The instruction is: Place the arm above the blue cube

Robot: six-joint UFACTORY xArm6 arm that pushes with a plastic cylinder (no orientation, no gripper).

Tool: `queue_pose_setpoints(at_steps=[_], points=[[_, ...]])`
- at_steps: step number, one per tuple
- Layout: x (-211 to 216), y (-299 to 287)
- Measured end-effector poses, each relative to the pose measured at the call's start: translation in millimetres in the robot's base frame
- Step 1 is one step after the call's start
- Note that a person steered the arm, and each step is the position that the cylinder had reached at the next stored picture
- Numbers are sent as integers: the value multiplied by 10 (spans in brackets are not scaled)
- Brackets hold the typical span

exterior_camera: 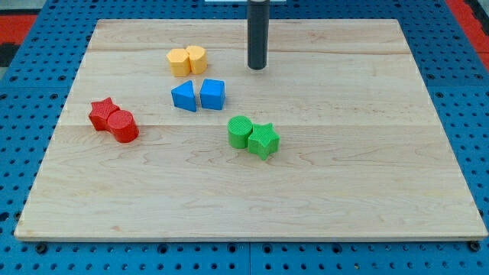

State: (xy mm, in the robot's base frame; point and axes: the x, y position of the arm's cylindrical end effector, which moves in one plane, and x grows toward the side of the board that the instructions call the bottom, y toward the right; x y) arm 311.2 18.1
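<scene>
The blue cube (212, 94) sits left of the board's middle, just apart from a blue triangular block (184, 96) on its left. My tip (257, 67) is up and to the right of the blue cube, apart from it, near the view's top centre. The rod rises straight out of the view's top.
Two yellow blocks (187, 60) sit together above the blue pair. A red star (102, 112) and red cylinder (122, 126) sit at the left. A green cylinder (240, 131) and green star (263, 140) sit below the blue cube. The wooden board (344, 168) lies on a blue pegboard.
</scene>
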Motion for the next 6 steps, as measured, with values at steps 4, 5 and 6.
queue_pose_setpoints(at_steps=[4,5,6], points=[[329,-459],[349,-542],[349,-565]])
